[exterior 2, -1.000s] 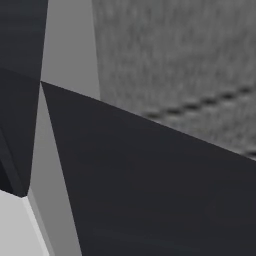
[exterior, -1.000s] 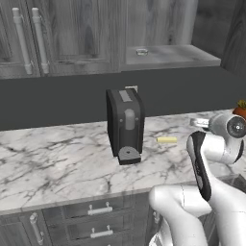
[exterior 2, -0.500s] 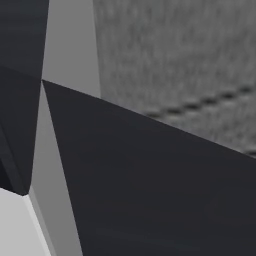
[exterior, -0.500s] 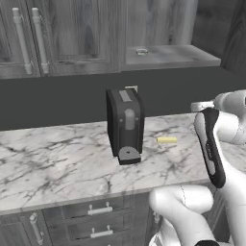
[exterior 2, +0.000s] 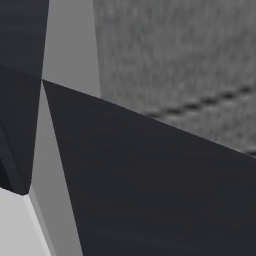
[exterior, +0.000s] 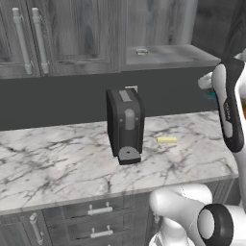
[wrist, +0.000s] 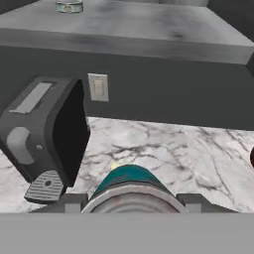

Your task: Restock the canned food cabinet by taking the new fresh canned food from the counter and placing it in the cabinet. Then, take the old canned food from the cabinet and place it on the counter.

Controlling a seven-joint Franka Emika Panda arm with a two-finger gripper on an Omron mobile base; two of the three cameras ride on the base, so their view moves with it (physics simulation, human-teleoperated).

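One teal can, one flat tin on the shelf's back edge, one coffee machine, one yellow stick, one wall outlet, three door handles.

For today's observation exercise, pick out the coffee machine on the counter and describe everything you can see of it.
The coffee machine is a dark, nearly black upright box that looks like matte plastic. Its top carries a flat grey panel, its front a rounded grey spout part above a recess, and a small grey perforated drip tray juts out at its foot. It stands upright on the white marble counter, before the dark back wall and a pale wall outlet. Nothing else touches it.
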